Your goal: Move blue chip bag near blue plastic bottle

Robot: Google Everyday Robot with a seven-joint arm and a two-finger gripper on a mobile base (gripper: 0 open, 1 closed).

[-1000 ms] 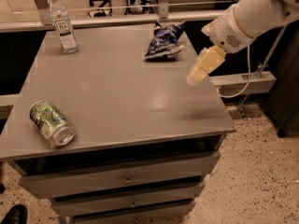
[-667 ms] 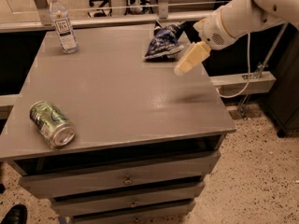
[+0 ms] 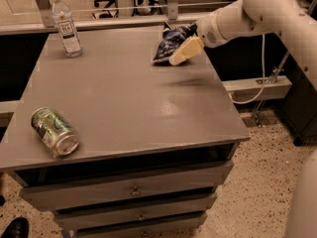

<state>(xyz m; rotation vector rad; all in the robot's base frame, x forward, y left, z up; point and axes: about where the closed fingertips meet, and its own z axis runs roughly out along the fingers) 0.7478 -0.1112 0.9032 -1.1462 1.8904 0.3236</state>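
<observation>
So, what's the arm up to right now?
Gripper at the blue chip bag, back right. Blue plastic bottle back left. Green can front left, off the path.

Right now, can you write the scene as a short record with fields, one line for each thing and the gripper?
gripper: far right of the table, at the bag's right side
blue chip bag: far right, lying crumpled
blue plastic bottle: far left corner, upright, cap on
green can: front left, on its side
task state: bag not yet near bottle
</observation>
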